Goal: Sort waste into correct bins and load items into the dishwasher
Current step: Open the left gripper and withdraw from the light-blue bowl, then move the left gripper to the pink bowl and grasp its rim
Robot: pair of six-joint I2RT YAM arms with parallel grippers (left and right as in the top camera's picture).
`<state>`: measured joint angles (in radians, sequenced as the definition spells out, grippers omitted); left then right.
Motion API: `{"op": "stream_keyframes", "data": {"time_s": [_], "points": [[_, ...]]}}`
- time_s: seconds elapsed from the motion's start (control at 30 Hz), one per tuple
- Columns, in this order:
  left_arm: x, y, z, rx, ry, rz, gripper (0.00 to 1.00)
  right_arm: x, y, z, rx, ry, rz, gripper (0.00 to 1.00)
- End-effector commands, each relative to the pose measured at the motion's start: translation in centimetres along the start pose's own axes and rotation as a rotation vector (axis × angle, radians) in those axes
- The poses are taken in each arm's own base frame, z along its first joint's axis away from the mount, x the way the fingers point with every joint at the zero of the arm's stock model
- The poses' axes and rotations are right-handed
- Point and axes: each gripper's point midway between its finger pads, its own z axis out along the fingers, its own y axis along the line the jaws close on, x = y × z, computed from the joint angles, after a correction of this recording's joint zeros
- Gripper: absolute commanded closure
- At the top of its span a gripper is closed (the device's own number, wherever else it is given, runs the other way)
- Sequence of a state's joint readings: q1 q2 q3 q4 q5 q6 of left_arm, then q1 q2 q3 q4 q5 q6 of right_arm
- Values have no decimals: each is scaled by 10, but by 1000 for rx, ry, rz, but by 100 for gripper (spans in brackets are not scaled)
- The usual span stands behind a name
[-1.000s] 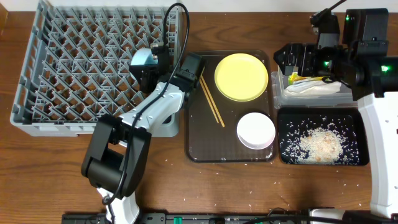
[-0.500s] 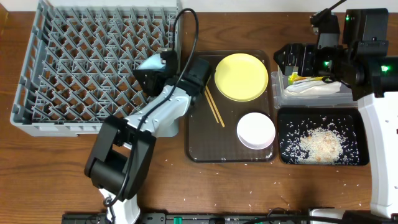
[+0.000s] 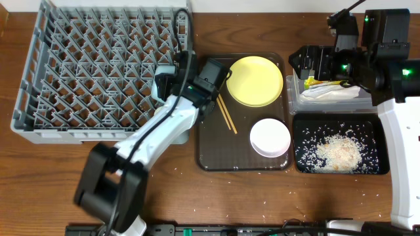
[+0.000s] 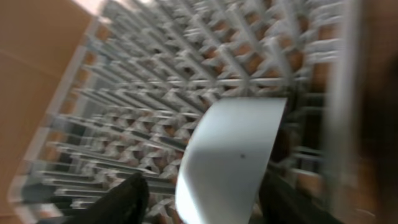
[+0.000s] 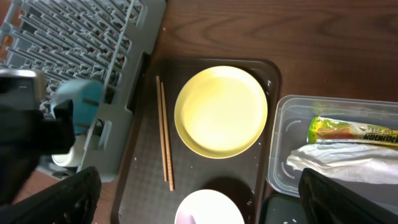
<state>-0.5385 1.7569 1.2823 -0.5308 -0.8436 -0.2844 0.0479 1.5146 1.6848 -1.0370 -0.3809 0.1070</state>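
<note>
"Blue bowl (image 5: 82, 102) first: where is it?"

"In the grey rack (image 3: 39, 98), against its right edge about halfway along. As far as the wrist view shows, it is tipped on its side among the pegs."

"Do the left fingers (image 4: 130, 196) have it?"

"They stand part-way open, one on either side of it. A gap shows between one finger and the bowl's wall. The other sits close to the rim, and I cannot tell whether it touches. I judge the bowl let go, or nearly."

"How will it handle?"

"Probably light and stiff, with a smooth, slippery wall. It should not crush, but it may roll or slide off a peg if nudged. If it needs resetting, pinch the rim, one finger inside and one outside, rather than spanning the round belly."

"And the arm?"

"The left arm (image 3: 161, 128) reaches from the front edge of the worktop (image 3: 39, 183) on a slant across the rack's front right corner. Its wrist is bent over the right edge and its fingers point into the rack."

"The other one?"

"The right fingers (image 5: 68, 199) are spread wide and empty. They hang near the worktop's far right corner by the clear tub (image 5: 292, 134), looking down on the yellow plate (image 5: 221, 112) and chopsticks (image 5: 165, 134) on the brown tray (image 3: 210, 154)."
</note>
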Motion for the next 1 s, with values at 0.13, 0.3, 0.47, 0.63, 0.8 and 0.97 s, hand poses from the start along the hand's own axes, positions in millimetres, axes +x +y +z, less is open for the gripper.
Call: {"op": "stream_keyframes", "data": {"time_s": [0.13, 0.3, 0.47, 0.63, 0.8, 0.97], "points": [[-3, -35, -71, 551, 119, -215, 32, 0, -3, -1, 5, 1, 19, 1], [19, -70, -105, 803, 328, -315, 32, 0, -3, -1, 5, 0, 19, 1], [38, -98, -117, 898, 450, -302, 32, 0, -3, -1, 5, 0, 19, 1], [56, -122, -121, 904, 514, -269, 32, -16, -2, -2, 2, -62, -5, 1], [77, -163, -144, 1012, 575, -188, 32, -31, -37, -39, 76, -165, 187, 1], [89, -195, -156, 1116, 596, -123, 31, -37, -89, -101, 185, -324, 370, 1]]}}
